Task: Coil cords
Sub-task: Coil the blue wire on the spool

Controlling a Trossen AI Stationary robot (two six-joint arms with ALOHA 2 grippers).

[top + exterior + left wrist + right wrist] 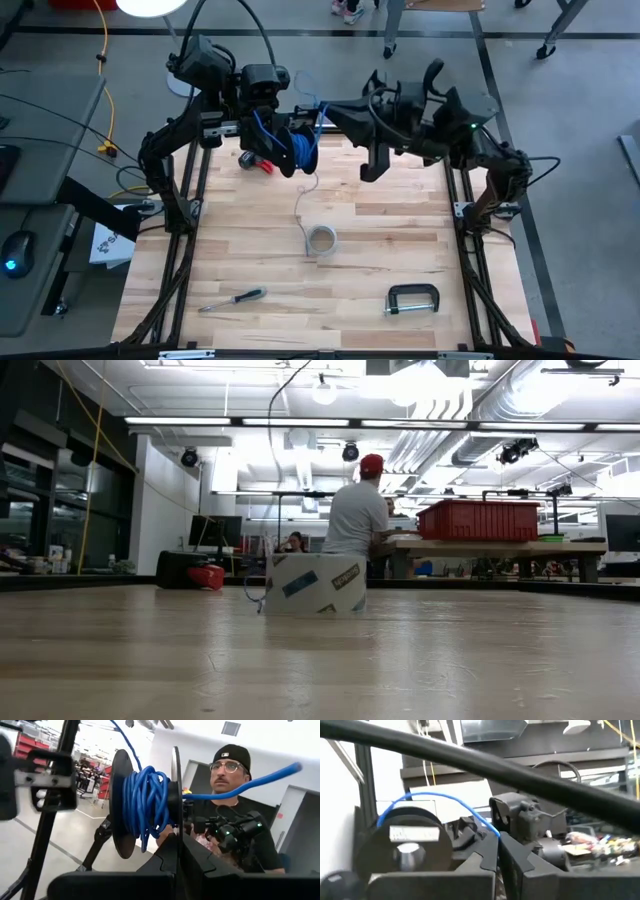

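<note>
A roll of tape sits on the surface, while above its far edge the left claw clamps a spool of blue cord and the right claw pinches its free end, seemingly for winding.

**Both arms raised at the table's far edge, fingers closed**

The left arm reached in from the far left corner, its wrist turned toward the centre and its gripper pinched shut. The right arm stretched from the far right corner toward the left one, elbow bent high above the surface, its gripper likewise closed, fingers pressed together. The two wrists were near each other, well above the tabletop.
</note>
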